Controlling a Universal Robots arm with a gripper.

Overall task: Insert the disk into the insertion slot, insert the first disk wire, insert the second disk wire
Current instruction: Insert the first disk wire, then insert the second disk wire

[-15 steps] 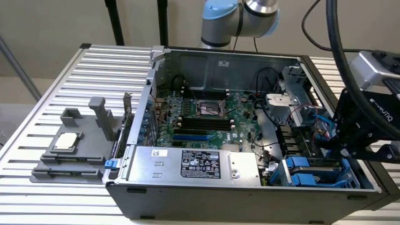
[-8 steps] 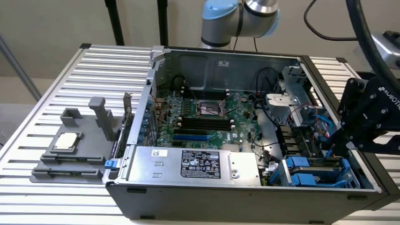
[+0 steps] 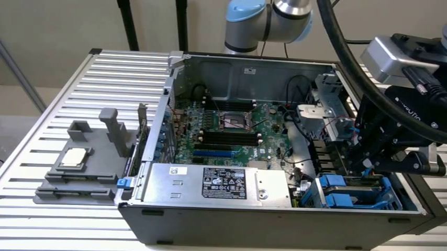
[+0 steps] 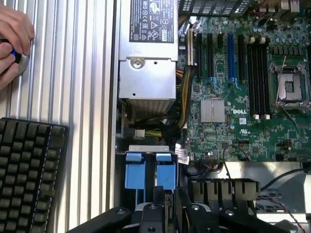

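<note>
Disk (image 3: pixel 338 186) position: apparently seated in the insertion slot (image 3: pixel 391 197), at the case (image 3: pixel 279 222) corner on the exterior view's right. You find the end effector (image 3: pixel 370 168) just above it; its grip state cannot be told.

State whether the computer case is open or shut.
Open: the computer case has no side cover on; its motherboard and power supply lie exposed.
</note>
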